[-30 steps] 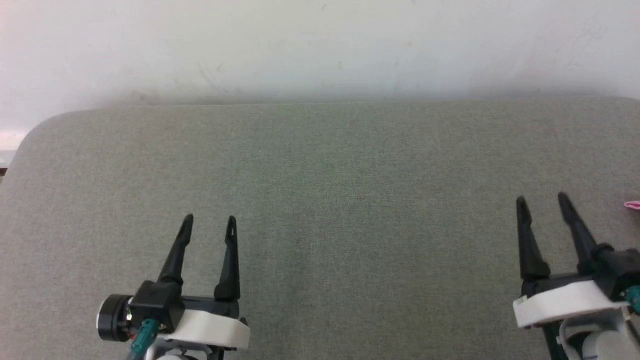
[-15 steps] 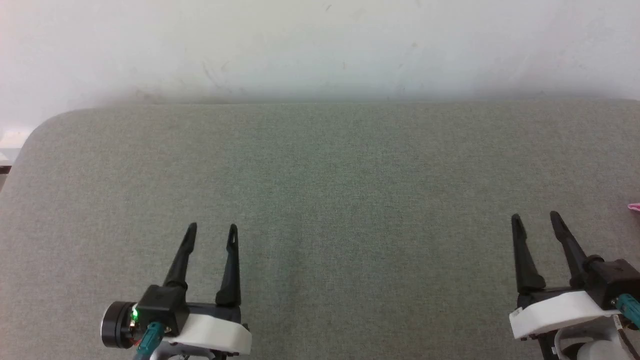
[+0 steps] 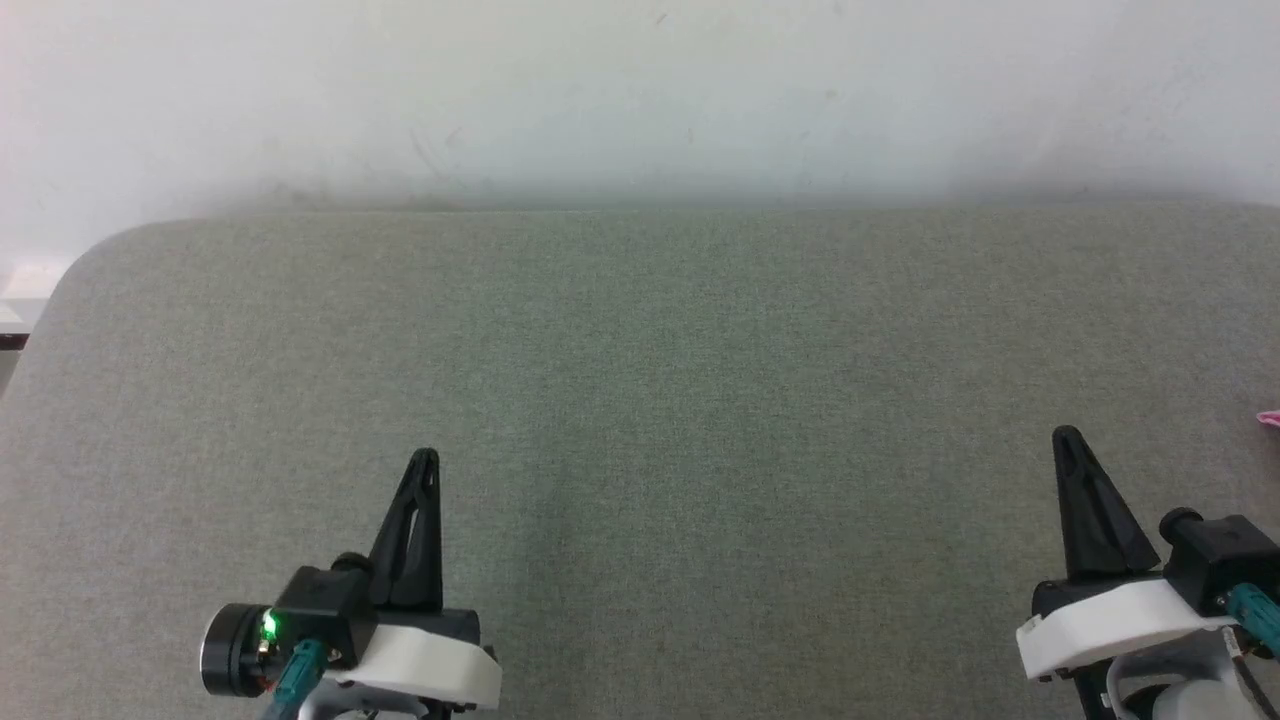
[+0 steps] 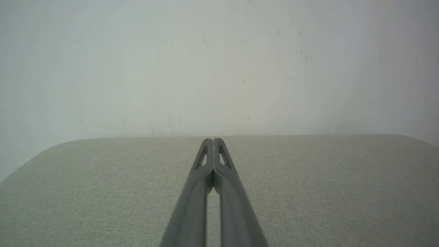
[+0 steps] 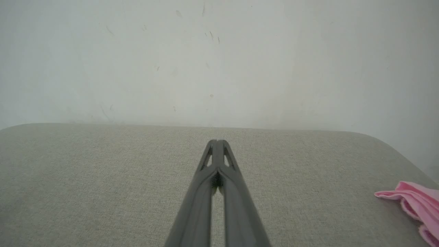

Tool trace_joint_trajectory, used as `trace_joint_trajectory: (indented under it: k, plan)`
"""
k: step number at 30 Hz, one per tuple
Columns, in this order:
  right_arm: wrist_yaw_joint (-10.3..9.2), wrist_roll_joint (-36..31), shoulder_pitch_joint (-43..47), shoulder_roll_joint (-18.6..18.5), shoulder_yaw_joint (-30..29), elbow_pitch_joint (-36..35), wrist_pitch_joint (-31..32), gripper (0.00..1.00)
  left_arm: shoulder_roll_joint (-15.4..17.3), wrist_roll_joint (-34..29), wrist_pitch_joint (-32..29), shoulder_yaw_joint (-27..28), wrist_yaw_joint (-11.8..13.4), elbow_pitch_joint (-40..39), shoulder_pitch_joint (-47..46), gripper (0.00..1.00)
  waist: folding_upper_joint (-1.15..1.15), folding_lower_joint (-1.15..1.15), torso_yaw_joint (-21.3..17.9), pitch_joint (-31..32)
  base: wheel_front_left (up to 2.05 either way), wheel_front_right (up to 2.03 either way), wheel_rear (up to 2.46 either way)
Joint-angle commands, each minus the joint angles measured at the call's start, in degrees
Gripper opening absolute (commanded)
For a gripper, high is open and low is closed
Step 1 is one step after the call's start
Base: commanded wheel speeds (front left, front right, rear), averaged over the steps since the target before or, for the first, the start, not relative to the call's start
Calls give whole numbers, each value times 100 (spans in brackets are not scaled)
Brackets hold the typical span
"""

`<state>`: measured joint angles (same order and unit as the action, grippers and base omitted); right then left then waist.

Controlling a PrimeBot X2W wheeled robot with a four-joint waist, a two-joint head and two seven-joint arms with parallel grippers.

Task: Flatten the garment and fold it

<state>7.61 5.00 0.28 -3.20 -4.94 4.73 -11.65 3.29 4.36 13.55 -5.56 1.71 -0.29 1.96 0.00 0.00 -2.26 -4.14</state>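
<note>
Grey padded surface [image 3: 640, 330] ran back to a pale wall [image 3: 640, 90]. Left gripper [image 3: 425, 460] and right gripper [image 3: 1068, 436], fingers spread half a second earlier, had both closed together on nothing. Pink shorts [image 5: 413, 199] lay bunched at the surface's right edge, untouched, so flattening had not begun.

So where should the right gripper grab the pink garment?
Probably the folded edge of the pink garment nearest the right gripper, approached from the left across the grey pad. That gripper is shut, and the fabric runs out of frame.
</note>
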Motion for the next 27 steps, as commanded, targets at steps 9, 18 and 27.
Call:
trace_joint_trajectory:
  k: [9,18,27]
  plan:
    - [-2,-72,-4,6,64,-62,106,0,-7,-70,-127,73,-26,5,-31,0,0,0,19,36,0,0,0]
    - [-3,-109,-6,8,101,-97,197,0,-10,-102,-233,114,-38,7,-46,0,0,0,37,68,0,0,0]
    - [-4,-146,-8,11,138,-133,288,0,-13,-133,-338,156,-51,9,-60,0,0,0,55,101,0,0,0]
